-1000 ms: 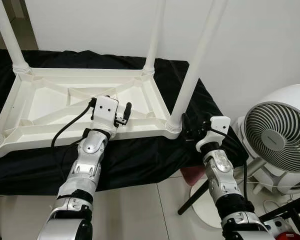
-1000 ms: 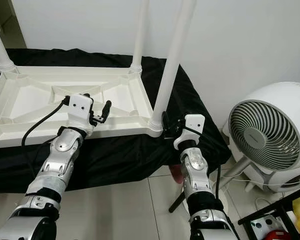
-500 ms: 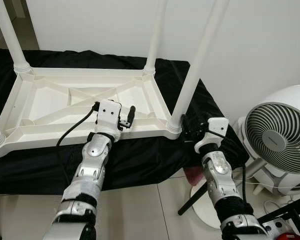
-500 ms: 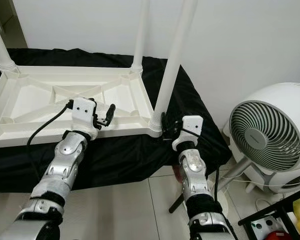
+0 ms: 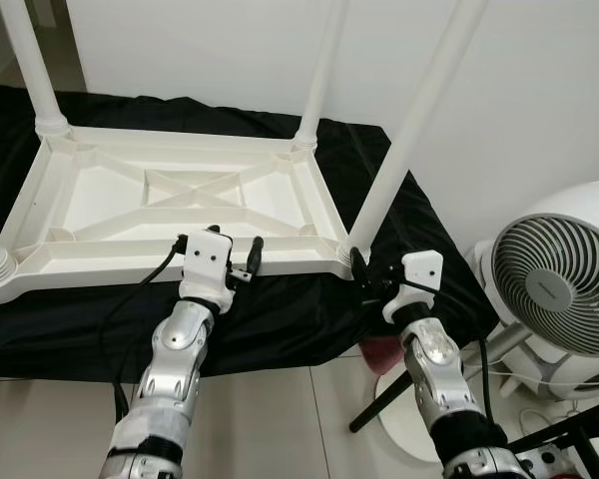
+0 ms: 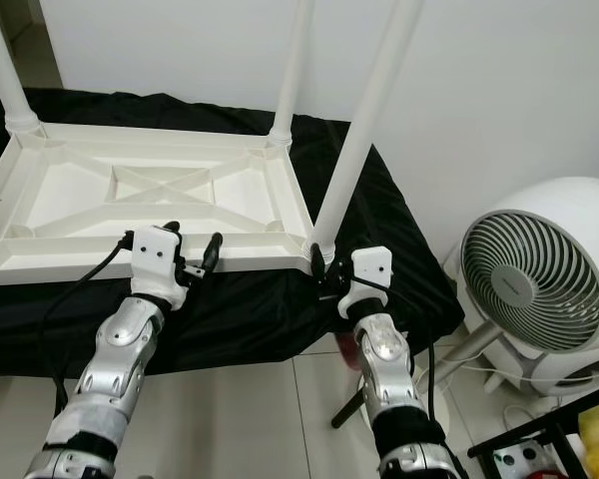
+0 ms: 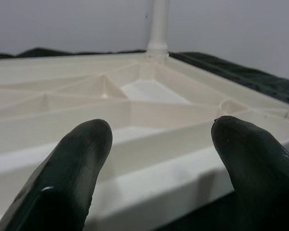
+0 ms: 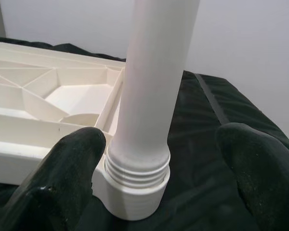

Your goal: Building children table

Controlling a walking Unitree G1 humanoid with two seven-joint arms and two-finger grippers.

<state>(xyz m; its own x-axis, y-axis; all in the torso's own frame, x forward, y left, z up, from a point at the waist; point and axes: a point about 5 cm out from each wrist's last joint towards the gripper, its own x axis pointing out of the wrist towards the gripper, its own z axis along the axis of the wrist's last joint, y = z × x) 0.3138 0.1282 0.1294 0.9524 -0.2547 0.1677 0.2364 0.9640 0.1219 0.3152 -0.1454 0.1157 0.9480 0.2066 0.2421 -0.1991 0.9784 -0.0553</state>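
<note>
A white plastic children's table point(image 5: 315, 205) lies upside down on a black cloth point(image 5: 280, 309), its white legs standing upright from the corners. My left gripper point(image 5: 225, 249) is open at the table's near rim, and in the left wrist view its fingers point(image 7: 74, 163) frame that rim point(image 7: 149, 173). At the base of the near right leg point(image 5: 409, 140) my right gripper point(image 5: 364, 277) is also open. The right wrist view has the leg point(image 8: 154, 77) and its threaded collar point(image 8: 137, 178) between the two fingertips point(image 8: 62, 163), with a gap on each side.
A white round fan point(image 5: 559, 289) stands on the floor at the right, close to my right arm. Below the cloth's right corner are a white base disc point(image 5: 404, 404) and a black strut point(image 5: 379, 399). A white wall is behind the table.
The camera has shifted a little. My left gripper has drawn back from over the table's ribbed underside to its near rim. My right gripper stays by the near right leg's base.
</note>
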